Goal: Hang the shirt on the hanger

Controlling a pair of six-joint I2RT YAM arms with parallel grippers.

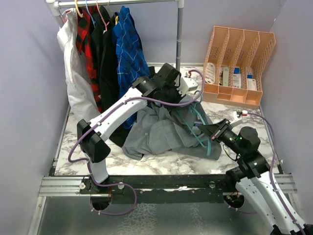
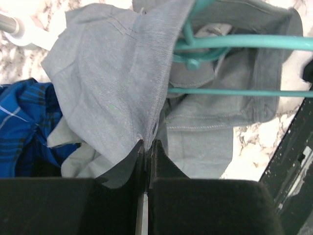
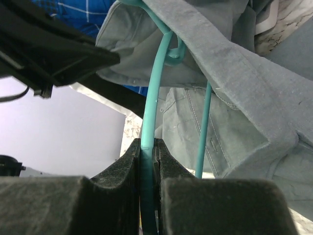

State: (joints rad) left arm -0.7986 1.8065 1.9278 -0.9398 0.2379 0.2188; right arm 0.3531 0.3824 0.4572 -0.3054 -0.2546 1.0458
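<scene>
The left gripper (image 2: 145, 144) is pinched tight on an edge of the shirt (image 1: 156, 132), holding that fabric up above the table (image 1: 161, 164). The rest of the shirt lies crumpled mid-table. The right gripper (image 3: 147, 144) clamps one arm of the hanger (image 3: 155, 83), whose upper part sits under the lifted cloth.

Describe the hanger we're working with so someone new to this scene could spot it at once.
On the marble table, look at the grey shirt heaped in the middle. A thin teal hanger pokes out of its right side, its bar pinched in the right gripper. The other hangers all hang on the clothes rail at the back left, carrying clothes.
</scene>
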